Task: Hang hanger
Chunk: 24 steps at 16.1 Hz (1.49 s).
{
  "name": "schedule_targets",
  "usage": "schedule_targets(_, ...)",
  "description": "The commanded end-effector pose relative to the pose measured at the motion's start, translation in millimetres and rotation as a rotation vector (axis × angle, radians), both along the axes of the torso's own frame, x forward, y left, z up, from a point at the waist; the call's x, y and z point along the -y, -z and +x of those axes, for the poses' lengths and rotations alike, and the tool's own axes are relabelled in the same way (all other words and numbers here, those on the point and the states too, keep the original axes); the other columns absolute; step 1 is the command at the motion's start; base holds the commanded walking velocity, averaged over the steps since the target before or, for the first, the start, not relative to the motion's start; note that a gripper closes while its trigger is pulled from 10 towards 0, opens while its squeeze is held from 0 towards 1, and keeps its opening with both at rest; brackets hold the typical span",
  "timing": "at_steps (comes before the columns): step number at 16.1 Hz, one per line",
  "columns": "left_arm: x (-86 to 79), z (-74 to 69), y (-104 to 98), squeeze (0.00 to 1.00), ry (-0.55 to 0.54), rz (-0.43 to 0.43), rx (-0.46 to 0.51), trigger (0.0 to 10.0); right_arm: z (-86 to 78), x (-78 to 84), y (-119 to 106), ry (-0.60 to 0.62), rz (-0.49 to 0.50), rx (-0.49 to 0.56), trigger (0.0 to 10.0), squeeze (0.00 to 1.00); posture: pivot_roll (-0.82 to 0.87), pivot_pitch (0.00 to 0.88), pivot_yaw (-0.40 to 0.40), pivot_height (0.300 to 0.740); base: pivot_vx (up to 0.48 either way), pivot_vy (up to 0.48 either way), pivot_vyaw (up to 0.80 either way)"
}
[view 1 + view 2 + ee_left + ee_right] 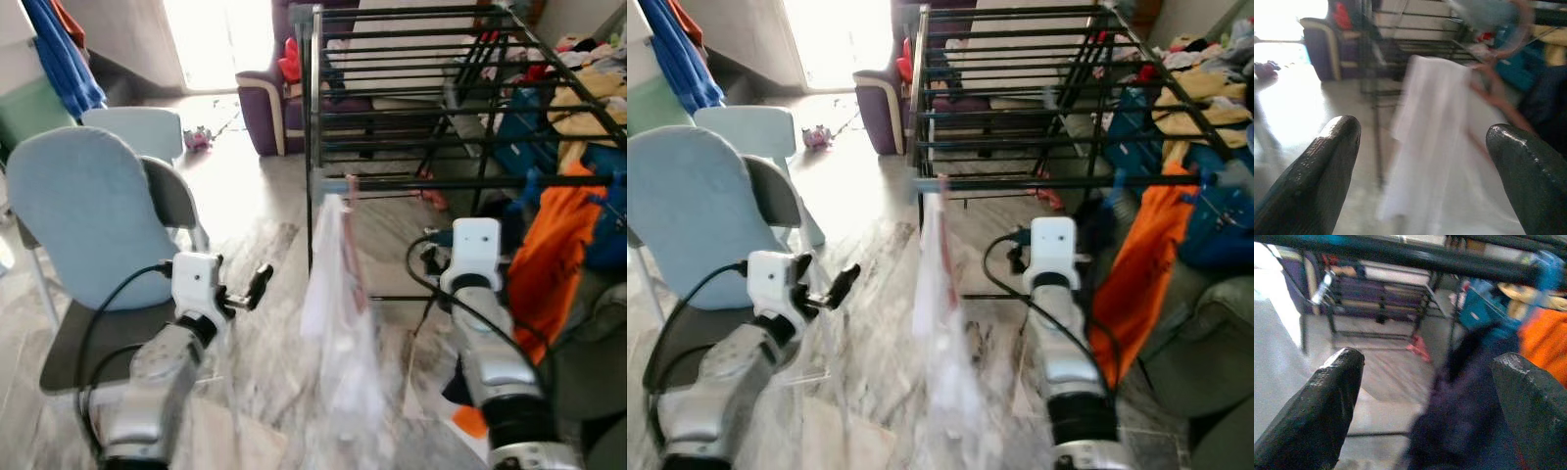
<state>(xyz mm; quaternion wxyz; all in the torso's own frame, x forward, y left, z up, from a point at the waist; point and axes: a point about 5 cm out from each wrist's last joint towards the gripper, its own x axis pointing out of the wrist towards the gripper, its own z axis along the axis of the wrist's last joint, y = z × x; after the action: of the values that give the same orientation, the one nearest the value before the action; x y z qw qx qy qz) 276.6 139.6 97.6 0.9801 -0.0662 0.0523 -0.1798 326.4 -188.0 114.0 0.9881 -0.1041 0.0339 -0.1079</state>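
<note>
A pink hanger (351, 188) carrying a white garment (338, 313) hangs from the front rail (470, 182) of the black drying rack (411, 108); the garment is blurred. My left gripper (250, 291) is open and empty, low and left of the garment. In the left wrist view its fingers (1327, 161) frame the white garment (1435, 137). My right arm reaches toward the rack right of the garment. In the right wrist view the right gripper (1425, 367) is open and empty below the rail (1400, 254).
A light blue chair (83, 215) stands close on the left, and a purple armchair (269, 108) sits behind the rack. An orange cloth (554, 255) and a pile of clothes (588, 98) crowd the right side. Marble floor lies between chair and rack.
</note>
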Motion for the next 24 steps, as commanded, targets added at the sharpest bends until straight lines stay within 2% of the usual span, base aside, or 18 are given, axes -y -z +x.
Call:
schedule_targets(1, -5.7, 0.5, 0.5, 0.0, -0.016, 0.025, -0.01, 10.0, 2.2, -7.0, -4.2, -0.018, -0.001, 0.014, 10.0, 0.0, -0.1, 0.0, 0.028, 0.74, 0.0, 0.0, 0.0)
schedule_targets(3, -5.8, 1.4, 0.3, 0.0, -0.012, 0.014, -0.011, 10.0, 4.0, -14.2, -6.4, -0.052, 0.057, 0.039, 10.0, 0.0, -0.1, 0.0, 0.028, 0.74, 0.0, 0.0, 0.0)
schedule_targets(6, -6.5, 2.1, 0.3, 0.0, -0.015, 0.015, -0.011, 10.0, 5.5, -12.9, -1.4, -0.027, -0.028, 0.006, 10.0, 0.0, -0.1, 0.0, 0.026, 0.74, 0.0, 0.0, 0.0)
schedule_targets(7, -6.2, 2.3, 0.1, 0.0, -0.015, 0.017, -0.011, 10.0, 4.5, -9.7, 5.3, -0.025, 0.008, -0.046, 10.0, 0.0, -0.1, 0.0, 0.026, 0.74, 0.0, 0.0, 0.0)
schedule_targets(10, -6.3, 2.4, -0.1, 0.0, -0.012, 0.02, -0.011, 10.0, 3.8, 4.7, 9.0, 0.055, -0.006, -0.082, 10.0, 0.0, -0.1, 0.0, 0.025, 0.74, 0.0, 0.0, 0.0)
schedule_targets(11, -6.1, 2.5, -0.2, 0.0, -0.004, 0.021, -0.013, 10.0, 7.2, 15.7, 6.7, 0.115, -0.037, -0.088, 10.0, 0.0, -0.1, 0.0, 0.026, 0.74, 0.0, 0.0, 0.0)
schedule_targets(17, -6.9, 3.1, -0.4, 0.0, 0.011, 0.027, -0.017, 10.0, 25.2, 38.0, 8.9, 0.228, -0.061, -0.176, 10.0, 0.0, -0.09, 0.0, 0.026, 0.74, 0.0, 0.0, 0.0)
schedule_targets(20, -7.3, 1.4, -0.4, 0.0, 0.022, 0.034, -0.019, 10.0, 26.9, 40.1, 17.3, 0.284, 0.001, -0.236, 10.0, 0.0, -0.08, 0.0, 0.023, 0.74, 0.0, 0.0, 0.0)
schedule_targets(22, -7.1, 0.9, 0.0, 0.0, 0.027, 0.038, -0.022, 10.0, 24.6, 33.7, 34.4, 0.302, 0.132, -0.33, 10.0, 0.0, -0.08, 0.0, 0.021, 0.74, 0.0, 0.0, 0.0)
schedule_targets(24, -5.0, 1.1, -0.3, 0.0, 0.044, 0.033, -0.023, 10.0, 23.7, 29.0, 43.1, 0.29, 0.2, -0.389, 10.0, 0.0, -0.08, 0.0, 0.022, 0.74, 0.0, 0.0, 0.0)
